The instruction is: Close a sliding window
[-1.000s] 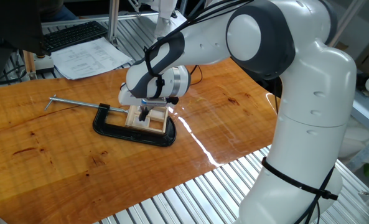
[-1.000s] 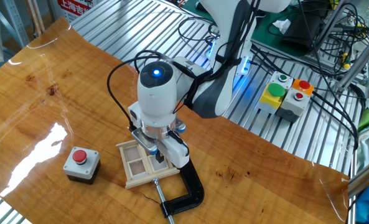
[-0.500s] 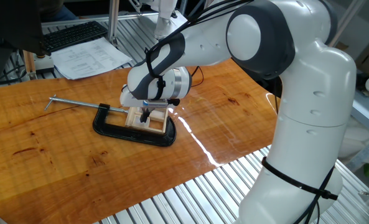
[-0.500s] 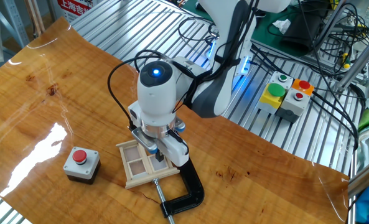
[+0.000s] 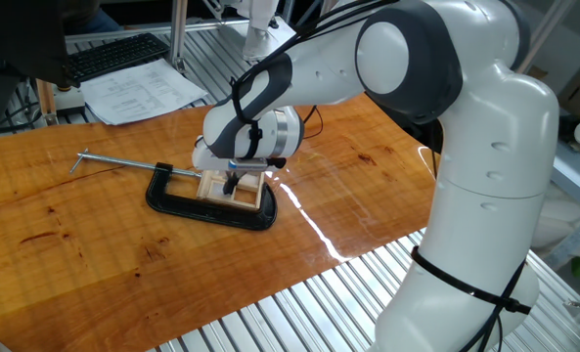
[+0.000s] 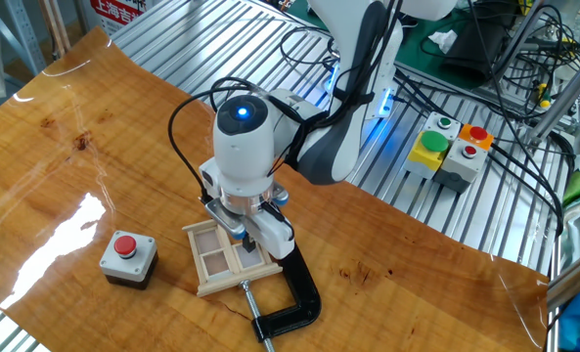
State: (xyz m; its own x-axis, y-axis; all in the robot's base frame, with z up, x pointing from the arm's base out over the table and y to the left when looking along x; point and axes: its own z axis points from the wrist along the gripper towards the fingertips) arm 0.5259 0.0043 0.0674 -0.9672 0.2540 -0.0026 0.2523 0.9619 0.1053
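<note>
The sliding window [image 6: 214,258] is a small light wooden frame with pale square panes, lying flat on the wooden table and held in a black C-clamp [image 6: 303,294]. In one fixed view the window [image 5: 218,186] shows only partly under my wrist. My gripper [image 6: 249,242] points straight down onto the window's right part, next to the clamp. Its black fingers [image 6: 273,235] stand close together with nothing between them, tips touching the frame's inner part. In one fixed view the gripper [image 5: 232,182] reaches into the frame.
The clamp's long metal screw [image 5: 123,162] sticks out to the left over the table. A grey box with a red button [image 6: 126,257] sits left of the window. Papers [image 5: 138,91] and a keyboard [image 5: 113,54] lie beyond the table's far edge. Button boxes [image 6: 451,147] and cables lie behind.
My wrist and gripper have shifted a little across the window, away from the screw side of the clamp. The frame and clamp have stayed in place.
</note>
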